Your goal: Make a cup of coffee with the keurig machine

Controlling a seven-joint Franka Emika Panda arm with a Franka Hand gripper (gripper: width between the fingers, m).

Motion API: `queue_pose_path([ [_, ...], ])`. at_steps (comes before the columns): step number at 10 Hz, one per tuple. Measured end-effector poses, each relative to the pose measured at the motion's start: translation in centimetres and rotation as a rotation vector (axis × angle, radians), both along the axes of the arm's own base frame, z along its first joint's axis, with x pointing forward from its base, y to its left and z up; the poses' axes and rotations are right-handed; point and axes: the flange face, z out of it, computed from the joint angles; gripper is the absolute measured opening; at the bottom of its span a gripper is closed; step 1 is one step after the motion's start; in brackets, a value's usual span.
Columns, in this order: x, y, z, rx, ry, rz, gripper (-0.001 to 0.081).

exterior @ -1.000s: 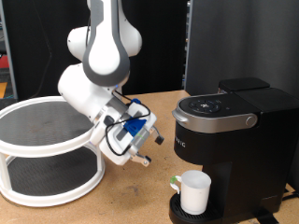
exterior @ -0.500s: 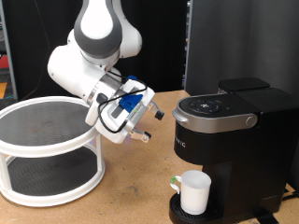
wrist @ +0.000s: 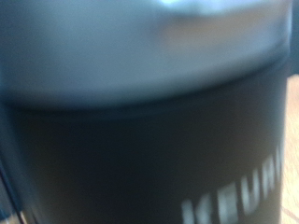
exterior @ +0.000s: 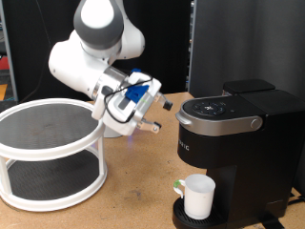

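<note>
Brown wooden table (exterior: 133, 196), white two-tier round rack (exterior: 48, 153) at 9 o'clock, black keurig machine (exterior: 238, 153) at 3 o'clock

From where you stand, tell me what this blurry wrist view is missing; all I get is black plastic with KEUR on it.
Observer: The black surface is the Keurig machine; its top lid is down.
Operator: Give me the mug's position.
Observer: The white mug stands on the drip base under the brew head.
Operator: Report the hand.
Observer: The hand hangs in the air on the exterior view's left of the machine, higher than the mug, touching neither and holding nothing.
</note>
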Motion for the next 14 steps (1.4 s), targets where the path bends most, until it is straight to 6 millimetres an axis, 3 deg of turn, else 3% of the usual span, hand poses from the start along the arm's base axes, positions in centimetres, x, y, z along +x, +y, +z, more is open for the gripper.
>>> queue_pose_path([
  [8,-1.4,0.2,10.2,0.028,-0.037,0.029,0.0803],
  [10,-1.8,-0.3,11.7,0.052,-0.035,-0.002,0.0803],
  [12,-2.1,-0.4,11.9,0.063,-0.027,-0.013,0.0803],
  [14,-2.1,0.2,11.9,-0.064,-0.053,0.085,0.0803],
])
